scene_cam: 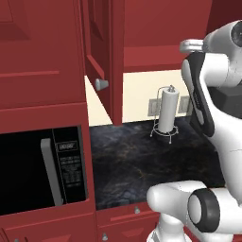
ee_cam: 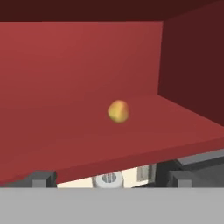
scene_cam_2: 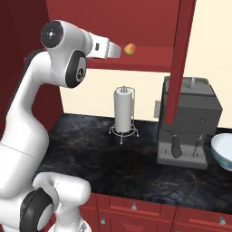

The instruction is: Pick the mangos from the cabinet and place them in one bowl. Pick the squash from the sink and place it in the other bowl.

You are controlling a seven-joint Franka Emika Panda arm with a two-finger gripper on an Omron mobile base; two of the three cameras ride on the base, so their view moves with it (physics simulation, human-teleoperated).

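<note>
The two small dark fingers [ee_cam: 107,180] stand fully apart at the bottom of the hand view, one tip near each lower corner, with nothing between them. They point into the open dark red wooden wall cabinet [ee_cam: 78,65], level with the front edge of its red shelf [ee_cam: 144,144]. A small roundish yellow-orange mango [ee_cam: 118,111] rests on that shelf, well ahead of the fingers and apart from them, closer to the cabinet's right inner wall than to its left. In the right base view the same mango [scene_cam_2: 130,49] sits on the shelf just beyond the end of the white arm's hand. The cabinet's panelled door [scene_cam: 101,52] stands swung open, its small silver round knob [scene_cam: 101,84] facing outward. Below the cabinet lies the black stone worktop [scene_cam_2: 136,167]. On it a white paper towel roll on a wire stand [scene_cam_2: 123,113] is upright near the cream back wall, and a grey coffee machine [scene_cam_2: 190,122] stands to its right. A round pale bluish-white bowl [scene_cam_2: 223,149] sits just beside the coffee machine at the picture's right edge. A black microwave [scene_cam: 42,168] is set into the red cabinetry left of the worktop.
</note>
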